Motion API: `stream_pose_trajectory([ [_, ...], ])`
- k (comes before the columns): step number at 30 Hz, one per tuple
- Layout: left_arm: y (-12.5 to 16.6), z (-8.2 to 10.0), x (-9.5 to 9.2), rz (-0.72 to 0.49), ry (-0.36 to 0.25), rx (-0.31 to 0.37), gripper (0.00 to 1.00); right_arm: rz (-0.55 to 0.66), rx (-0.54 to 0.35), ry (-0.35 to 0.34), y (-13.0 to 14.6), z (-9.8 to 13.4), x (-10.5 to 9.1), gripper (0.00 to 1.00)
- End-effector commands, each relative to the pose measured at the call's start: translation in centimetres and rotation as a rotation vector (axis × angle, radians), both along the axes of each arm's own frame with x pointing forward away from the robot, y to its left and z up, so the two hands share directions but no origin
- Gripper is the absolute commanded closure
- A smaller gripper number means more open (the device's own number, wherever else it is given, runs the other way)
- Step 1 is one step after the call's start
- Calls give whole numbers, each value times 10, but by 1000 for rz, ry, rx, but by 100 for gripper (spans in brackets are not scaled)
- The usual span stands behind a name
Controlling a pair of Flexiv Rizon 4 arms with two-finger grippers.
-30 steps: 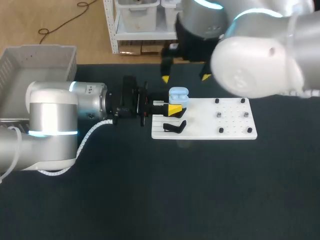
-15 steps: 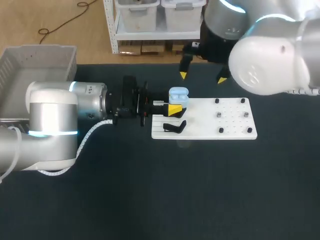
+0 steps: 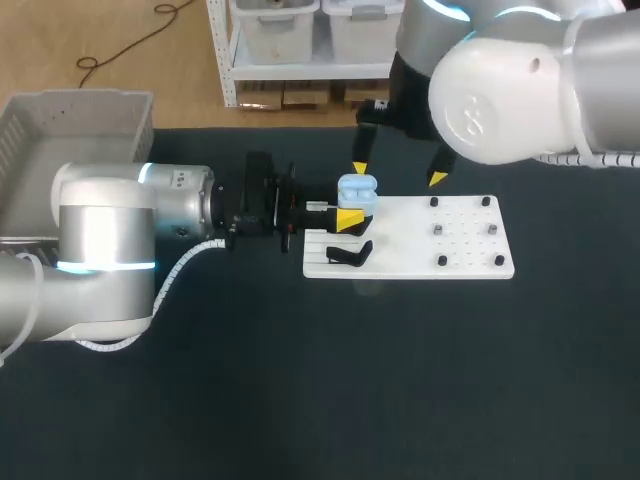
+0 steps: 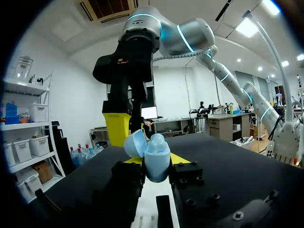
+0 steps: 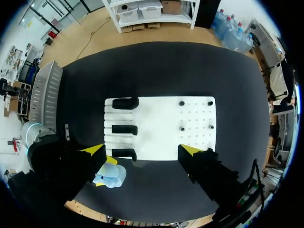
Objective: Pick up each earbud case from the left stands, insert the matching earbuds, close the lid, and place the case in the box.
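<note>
Dark surface (image 3: 300, 380) spreads under both arms, with the grey box (image 3: 80, 96) at its far left corner. Nothing shows inside the part of the box in view, so I judge no case has been delivered yet.

The right arm (image 3: 520, 90) comes in from the far right, and its right tool (image 3: 398, 173) hangs over the far edge of the white board (image 3: 400, 235), fingers spread wide and holding nothing. The left arm (image 3: 105, 240) lies along the surface from the left, and its left tool (image 3: 353, 207) is at the board's left end, clamped on the light blue earbud case (image 3: 357, 188) from two sides.

In the left wrist view the case stands upright between the yellow tips with its lid (image 4: 134, 142) swung open. The earbuds sit inside.

From the right wrist view the three black stands (image 5: 124, 129) on the board's left part look bare, so the held case is the only one seen. The small dark pegs (image 5: 181, 128) dot the board's right part. No earbud can be made out on them.

As a judgement, the pick-up is done. Closing the lid and placing the case in the box are left.
</note>
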State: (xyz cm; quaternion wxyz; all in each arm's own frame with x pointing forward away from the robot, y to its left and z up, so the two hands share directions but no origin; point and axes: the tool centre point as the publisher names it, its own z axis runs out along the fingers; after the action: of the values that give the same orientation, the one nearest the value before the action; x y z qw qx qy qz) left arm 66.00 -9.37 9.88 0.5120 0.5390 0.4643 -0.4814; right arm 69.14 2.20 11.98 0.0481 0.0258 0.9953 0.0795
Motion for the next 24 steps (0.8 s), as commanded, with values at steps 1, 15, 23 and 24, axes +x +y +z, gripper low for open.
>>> stream_pose_trajectory([
  [1, 1, -2, -2, 5, -2, -7, 100, 3, -1, 17, -2, 3, -12, 0],
  [15, 1, -2, -2, 5, -2, -7, 100, -10, 86, -284, -24, 45, -18, 0],
  [23, 17, 18, 4, 42, 15, -11, 100, 21, 220, -403, -53, 71, -37, 0],
  [24, 24, 26, 6, 54, 22, -14, 100, 21, 220, -403, -53, 71, -37, 0],
])
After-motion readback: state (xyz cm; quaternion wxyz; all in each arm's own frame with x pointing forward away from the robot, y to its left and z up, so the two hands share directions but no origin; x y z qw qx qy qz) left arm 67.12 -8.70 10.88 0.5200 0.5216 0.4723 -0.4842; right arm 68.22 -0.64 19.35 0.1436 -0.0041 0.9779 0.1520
